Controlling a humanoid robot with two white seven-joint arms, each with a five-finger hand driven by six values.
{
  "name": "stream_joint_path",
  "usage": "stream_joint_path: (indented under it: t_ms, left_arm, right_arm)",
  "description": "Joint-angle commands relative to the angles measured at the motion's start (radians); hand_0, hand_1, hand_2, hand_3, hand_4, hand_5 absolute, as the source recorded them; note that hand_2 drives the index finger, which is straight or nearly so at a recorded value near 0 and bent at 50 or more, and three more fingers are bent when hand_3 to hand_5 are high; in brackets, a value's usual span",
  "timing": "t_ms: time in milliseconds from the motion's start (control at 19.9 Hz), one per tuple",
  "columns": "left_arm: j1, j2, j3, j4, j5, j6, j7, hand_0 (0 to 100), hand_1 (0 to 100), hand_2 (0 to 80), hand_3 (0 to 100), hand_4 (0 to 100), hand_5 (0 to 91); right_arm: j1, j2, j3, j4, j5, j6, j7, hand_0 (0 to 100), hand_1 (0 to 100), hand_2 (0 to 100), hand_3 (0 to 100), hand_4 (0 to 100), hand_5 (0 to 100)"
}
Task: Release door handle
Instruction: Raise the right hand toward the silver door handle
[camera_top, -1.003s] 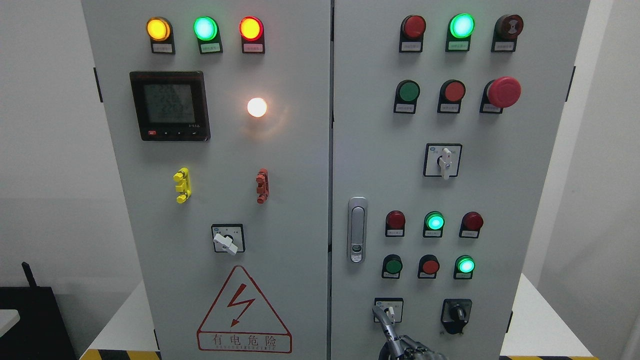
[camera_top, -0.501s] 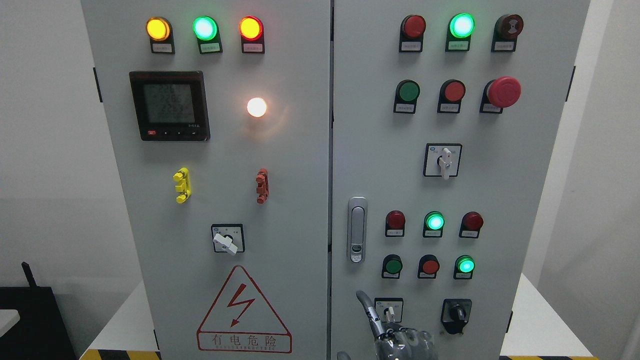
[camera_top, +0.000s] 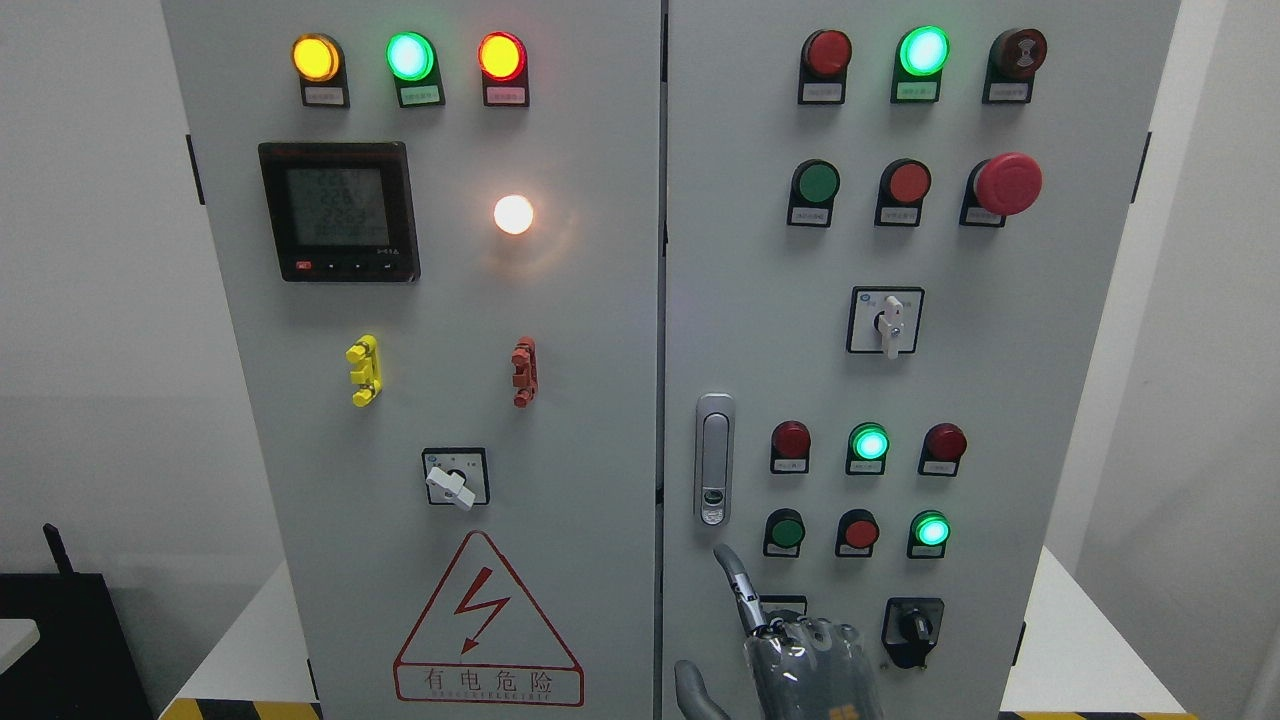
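Note:
A silver door handle (camera_top: 713, 458) stands upright in its recess at the left edge of the grey cabinet's right door (camera_top: 760, 300), with a small lock button (camera_top: 712, 497) near its lower end. My right hand (camera_top: 790, 650) rises from the bottom edge just below it. The index finger (camera_top: 735, 580) points up, its tip a short way under the handle and apart from it. The other fingers are curled, the thumb (camera_top: 690, 690) sticks out to the left, and the hand holds nothing. My left arm is out of view.
Red and green push buttons (camera_top: 862, 530) sit right of the handle. A black selector switch (camera_top: 912, 630) is beside my hand, and a small switch plate (camera_top: 785, 603) is partly hidden behind it. The left door (camera_top: 440, 300) carries a meter, lamps and a warning triangle (camera_top: 487, 620).
My right hand has risen from the bottom edge and shifted left. The index fingertip went from the small switch plate to just below the handle.

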Motion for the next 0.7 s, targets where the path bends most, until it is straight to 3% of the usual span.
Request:
stream_joint_path:
  t_ms: [0, 301, 652]
  left_arm:
    - [0.000, 0.000, 0.000, -0.009, -0.028, -0.001, 0.000, 12, 39, 0.0, 0, 0, 0.0]
    - [0.000, 0.000, 0.000, -0.009, -0.028, -0.001, 0.000, 12, 39, 0.0, 0, 0, 0.0]
    - [0.000, 0.000, 0.000, -0.009, -0.028, -0.001, 0.000, 12, 39, 0.0, 0, 0, 0.0]
  right_arm:
    - [-0.035, 0.009, 0.001, 0.048, 0.004, 0.001, 0.001, 38, 40, 0, 100, 100, 100]
    - [-0.051, 0.007, 0.000, 0.078, 0.003, 0.028, 0.027, 38, 39, 0, 100, 100, 100]
    - [-0.083, 0.007, -0.003, 0.094, 0.001, 0.033, 0.030, 38, 39, 0, 100, 98, 100]
